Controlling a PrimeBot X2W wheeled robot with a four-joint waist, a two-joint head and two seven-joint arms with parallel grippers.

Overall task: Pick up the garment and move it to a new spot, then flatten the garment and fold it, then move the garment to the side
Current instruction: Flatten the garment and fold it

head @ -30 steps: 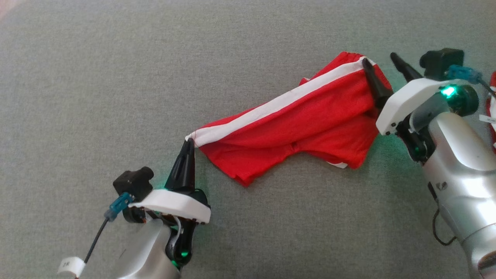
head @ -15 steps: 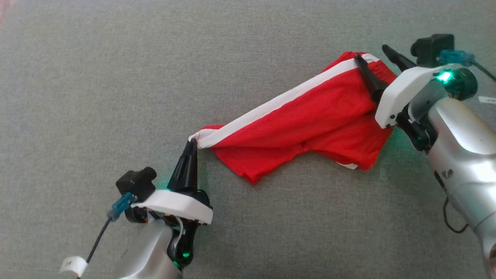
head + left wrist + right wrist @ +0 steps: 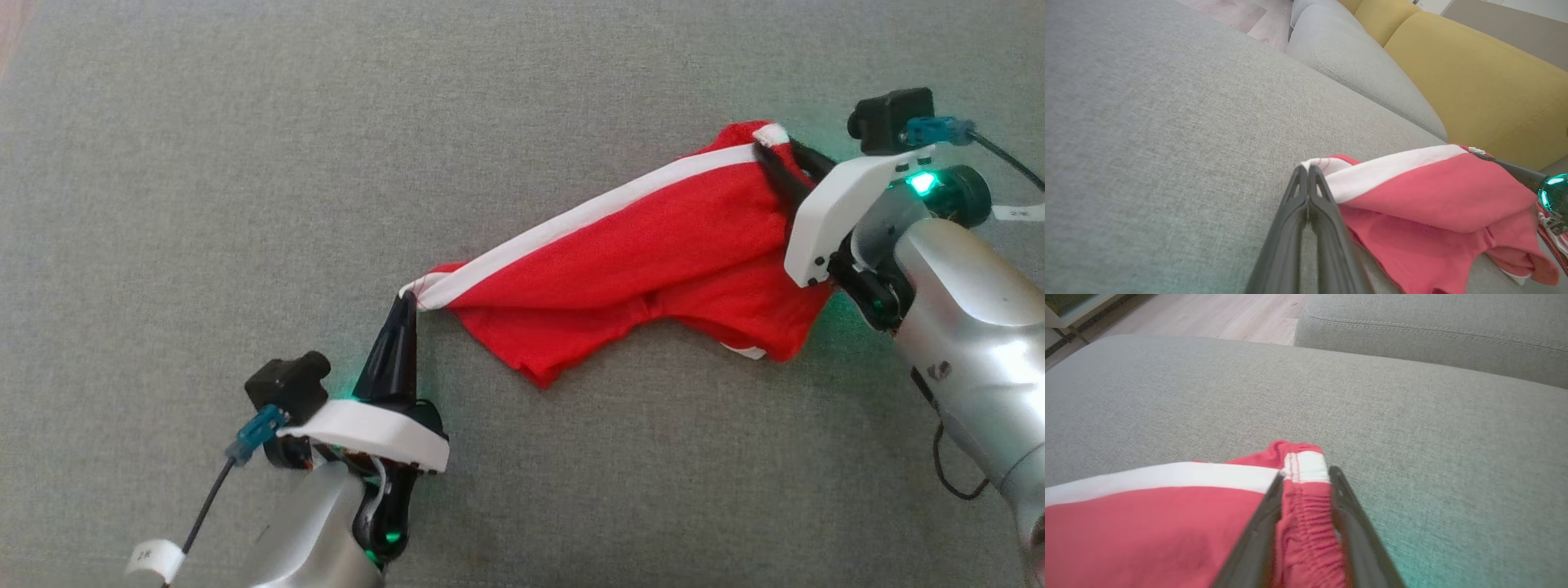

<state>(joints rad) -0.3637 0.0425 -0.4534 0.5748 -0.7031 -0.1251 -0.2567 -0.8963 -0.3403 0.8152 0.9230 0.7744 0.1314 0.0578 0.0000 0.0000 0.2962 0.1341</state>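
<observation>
While the shorts (image 3: 653, 253) lie on the grey cushion (image 3: 245, 163), one end is gripped by the left gripper and the right gripper is closing on the other. In the head view the red cloth runs from the centre of the frame out toward 2 o'clock, with a white stripe (image 3: 588, 216) along its 12 o'clock edge.

Left gripper (image 3: 404, 300): enters from 7 o'clock, fingers pointing to 12 o'clock. The fingers are pressed fully together and pinch the white hem corner at the 8 o'clock end of the shorts. The left wrist view confirms this: the closed tips (image 3: 1308, 169) meet at the white corner, and the shorts (image 3: 1433, 196) drape away toward 4 o'clock. A yellow cushion (image 3: 1474, 81) stands at 2 o'clock in that view.

Right gripper (image 3: 775, 151): enters from 4 o'clock, fingers pointing to 10 o'clock, at the 2 o'clock end of the shorts. In the right wrist view the fingers stand at a narrow gap (image 3: 1306, 473), one on each side of the gathered elastic waistband (image 3: 1306, 522). Both fingers touch the bunched cloth between them. The rest of the shorts (image 3: 1147, 522) spreads toward 8 o'clock, and wooden floor (image 3: 1208, 314) shows at 11 o'clock.

Between the two grippers the cloth sags in loose folds, and its 6 o'clock edge rests on the cushion.
</observation>
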